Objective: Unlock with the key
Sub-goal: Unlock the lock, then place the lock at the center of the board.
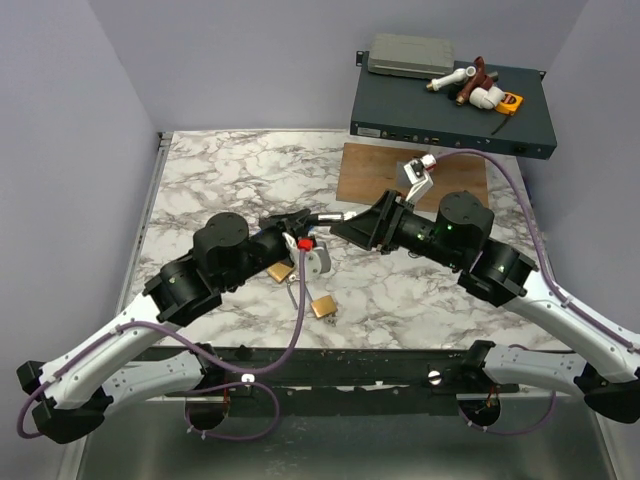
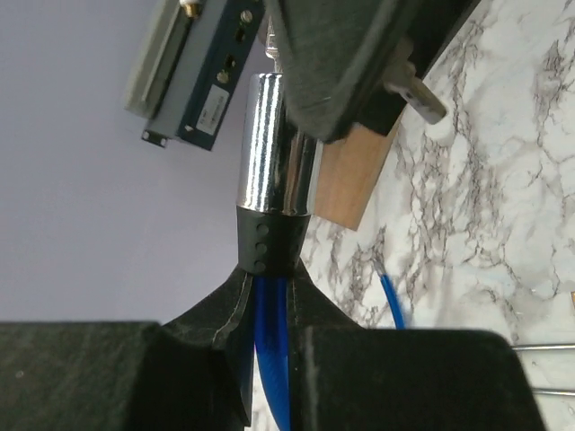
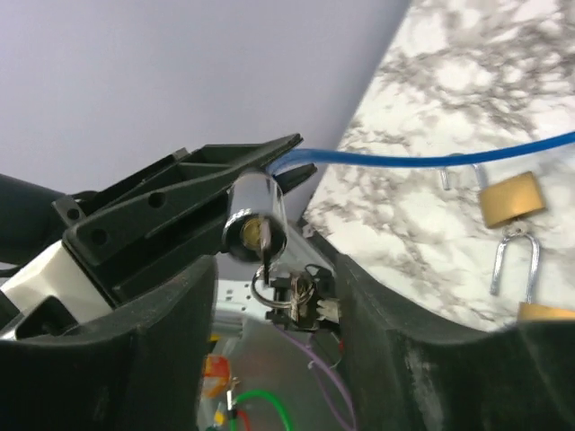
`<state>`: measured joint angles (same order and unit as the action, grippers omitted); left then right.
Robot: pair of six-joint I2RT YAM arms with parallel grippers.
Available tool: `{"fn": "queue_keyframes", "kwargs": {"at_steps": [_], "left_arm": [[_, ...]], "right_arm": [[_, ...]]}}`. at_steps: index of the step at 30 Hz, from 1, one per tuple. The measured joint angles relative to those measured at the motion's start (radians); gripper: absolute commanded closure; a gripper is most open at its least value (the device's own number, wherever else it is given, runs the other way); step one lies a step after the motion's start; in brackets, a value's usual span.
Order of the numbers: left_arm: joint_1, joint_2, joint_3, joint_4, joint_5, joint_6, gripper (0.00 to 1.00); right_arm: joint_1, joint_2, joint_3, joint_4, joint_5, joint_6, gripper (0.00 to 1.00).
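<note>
Right wrist view, item one: the right hand (image 3: 272, 277), whose two dark fingers are standing apart and gripping nothing. In the gap between them, touching neither finger, a tiny slim silvery-grey metal key (image 3: 264, 250) is sitting with its blade in the end face of a short chrome cylinder lock (image 3: 254, 214). A small steel key ring (image 3: 269, 293) carrying further keys is hanging from the key's bow.

Item two: the left hand (image 2: 269, 285), whose black fingers are clamping the cylinder lock at its black collar and holding it up off the desk. A dark finger of the right hand is crossing the cylinder's far end in the left wrist view; whether it is touching cannot be told.

Item three: a thin blue cable (image 3: 431, 162) is running out of the cylinder's rear and away over the white-and-grey marbled desk (image 3: 467, 72).

Item four: two small brass padlocks with silver shackles (image 3: 510, 199) (image 3: 548, 312) are lying on the desk below the cable, near each other, the nearer one's shackle standing open.
</note>
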<state>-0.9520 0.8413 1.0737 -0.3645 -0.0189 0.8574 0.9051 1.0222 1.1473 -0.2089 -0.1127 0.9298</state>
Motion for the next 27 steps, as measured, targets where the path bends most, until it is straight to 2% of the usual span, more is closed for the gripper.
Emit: {"fn": "queue_keyframes", "kwargs": {"at_steps": [3,6,9,13,18,22,24,27], "left_arm": [[0.065,0.057,0.018,-0.011,0.045,-0.077,0.96],[0.15,0.1,0.006,-0.056,0.079,-0.094,0.92],[0.18,0.115,-0.055,-0.086,0.091,-0.068,0.88],[0.163,0.146,-0.154,-0.13,0.126,-0.026,0.84],[0.122,0.225,-0.231,-0.166,0.14,0.035,0.65],[0.091,0.34,-0.229,-0.207,0.134,0.062,0.56],[0.08,0.406,-0.199,-0.229,0.128,0.055,0.42],[0.07,0.547,-0.093,-0.266,0.121,0.006,0.11]], "right_arm": [[0.003,-0.013,0.007,-0.073,0.092,-0.063,0.0],[0.003,-0.046,0.008,-0.139,0.185,-0.099,0.0],[0.003,-0.096,0.009,-0.206,0.29,-0.119,0.0],[0.003,-0.166,0.005,-0.27,0.405,-0.113,0.0],[0.003,-0.248,-0.074,-0.325,0.495,-0.064,0.0],[0.003,-0.282,-0.174,-0.366,0.543,-0.019,0.0],[0.003,-0.286,-0.219,-0.377,0.56,-0.002,0.0],[0.003,-0.269,-0.262,-0.391,0.576,0.015,0.0]]}}
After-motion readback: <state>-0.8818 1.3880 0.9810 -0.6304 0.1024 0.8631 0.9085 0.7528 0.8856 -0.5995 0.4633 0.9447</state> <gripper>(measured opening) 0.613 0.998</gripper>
